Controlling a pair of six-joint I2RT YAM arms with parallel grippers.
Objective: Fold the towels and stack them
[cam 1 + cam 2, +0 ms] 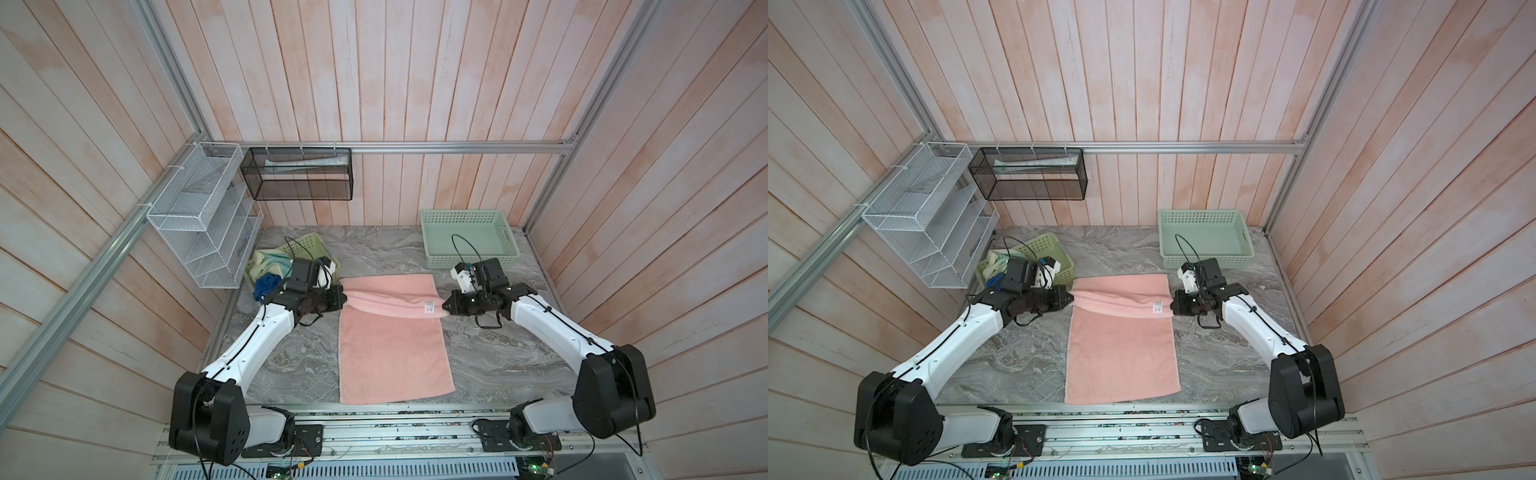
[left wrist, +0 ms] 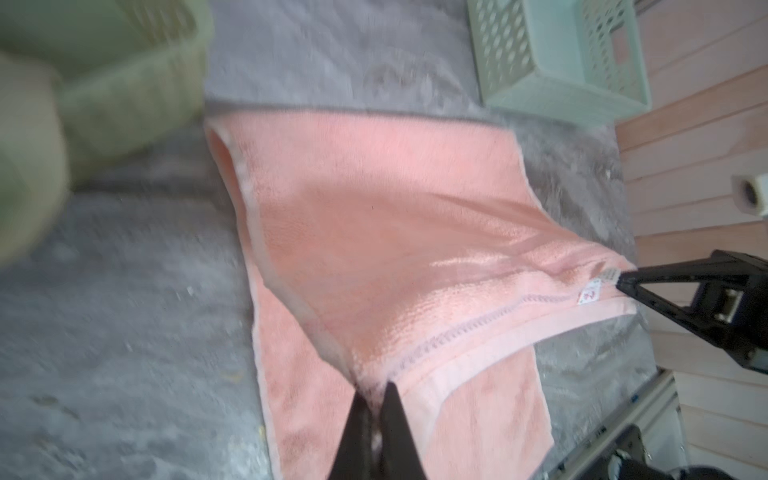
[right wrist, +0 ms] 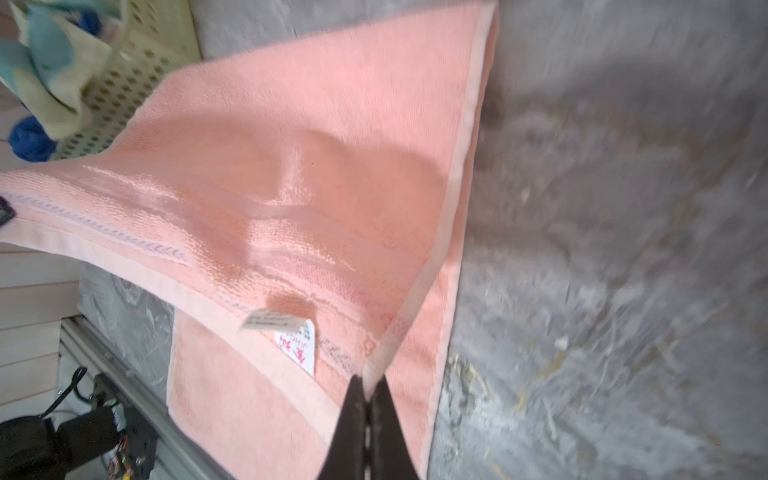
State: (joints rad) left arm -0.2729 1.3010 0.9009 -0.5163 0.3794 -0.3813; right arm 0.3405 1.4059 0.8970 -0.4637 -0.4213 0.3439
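Note:
A salmon-pink towel [image 1: 390,353] [image 1: 1121,357] lies lengthwise mid-table. Its far end is lifted and doubled back, and the hemmed edge with a stitched band and white label hangs taut across the towel between both grippers. My left gripper [image 1: 344,300] [image 1: 1072,298] [image 2: 376,390] is shut on the left corner of that edge. On the right corner my right gripper [image 1: 444,306] [image 1: 1172,308] [image 3: 368,380] is shut too. A pale yellow towel [image 1: 266,259] [image 3: 50,99] and a blue towel [image 1: 266,284] [image 3: 29,137] sit crumpled in the yellow-green basket [image 1: 309,243].
A pale green basket [image 1: 461,214] [image 2: 552,95] stands at the back right with nothing in it. On the left wall hangs a white wire rack [image 1: 199,216], and on the back wall a black mesh basket [image 1: 299,174]. A metal rail [image 1: 374,415] runs along the table's near edge.

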